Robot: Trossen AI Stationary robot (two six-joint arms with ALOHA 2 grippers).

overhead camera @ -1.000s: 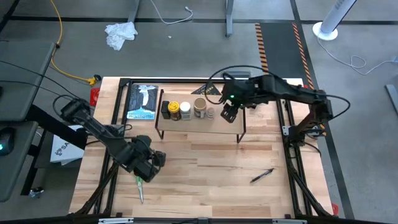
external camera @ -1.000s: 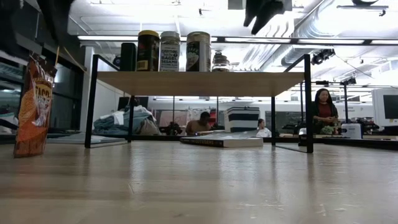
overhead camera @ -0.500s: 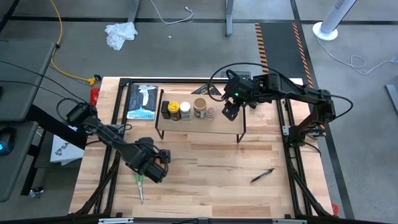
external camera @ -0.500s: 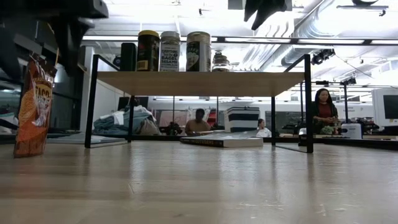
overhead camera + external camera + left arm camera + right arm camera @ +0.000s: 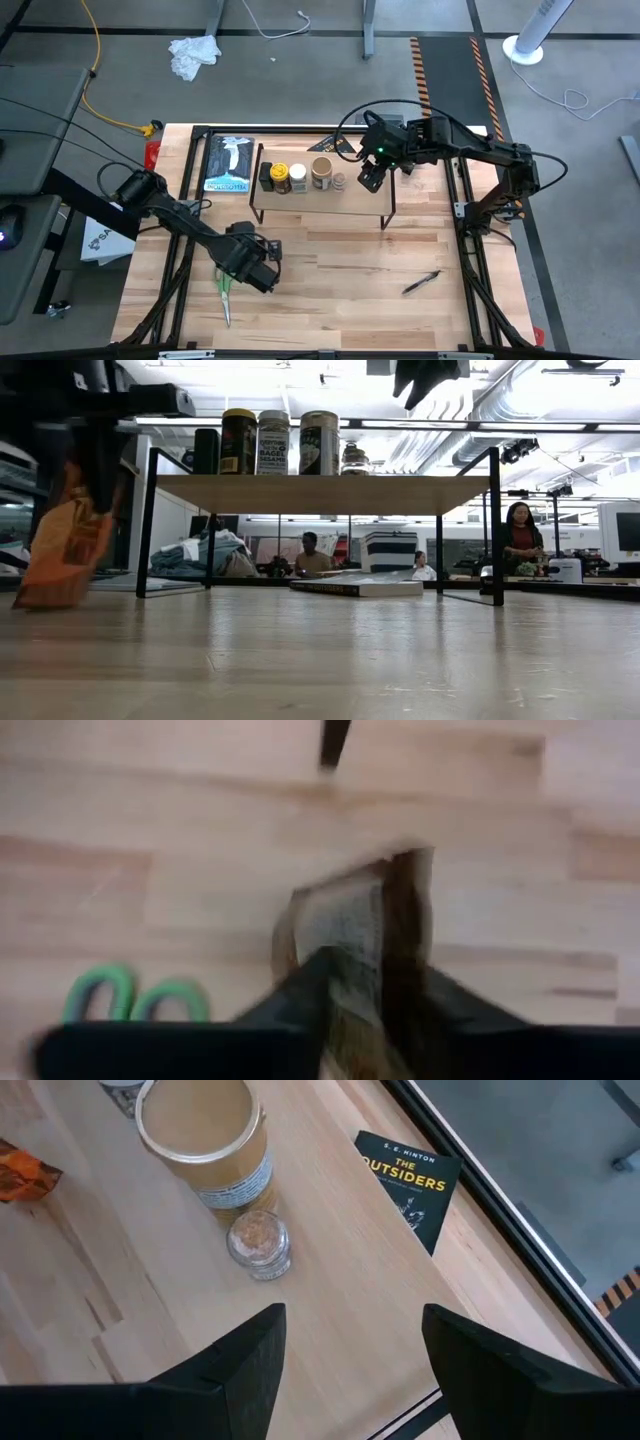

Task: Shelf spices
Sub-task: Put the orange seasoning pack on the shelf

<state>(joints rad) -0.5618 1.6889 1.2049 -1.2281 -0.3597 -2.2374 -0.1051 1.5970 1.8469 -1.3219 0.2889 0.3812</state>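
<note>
The orange-brown packet (image 5: 62, 545) stands tipped on the table near its left front. My left gripper (image 5: 375, 1005) has come down over the packet's top and is still closing on it. In the high view the left gripper (image 5: 255, 270) hides the packet. The shelf (image 5: 320, 197) carries a small black jar (image 5: 207, 452), a yellow-lidded jar (image 5: 238, 442), a white-lidded jar (image 5: 272, 443), the wide tan tin (image 5: 205, 1145) and a tiny jar (image 5: 258, 1245). My right gripper (image 5: 350, 1370) hangs open above the shelf's right end, touching nothing. My left gripper has the packet's upper end (image 5: 372, 955) between its two fingers, one finger (image 5: 305, 990) on each flat face. The fingers come from above, pointing steeply down. The packet leans below them, its lower end (image 5: 45, 598) on the table.
Green-handled scissors (image 5: 224, 290) lie just left of the left gripper. A black marker (image 5: 422, 283) lies at the right front. One book (image 5: 228, 163) lies left of the shelf, and another (image 5: 355, 588) lies under it. People sit in the room beyond.
My left gripper has gone down and a little toward the table's right edge, onto the packet's top. The packet stood upright before. It now leans over, its top moved while its foot stays on the table. My right arm has kept still.
</note>
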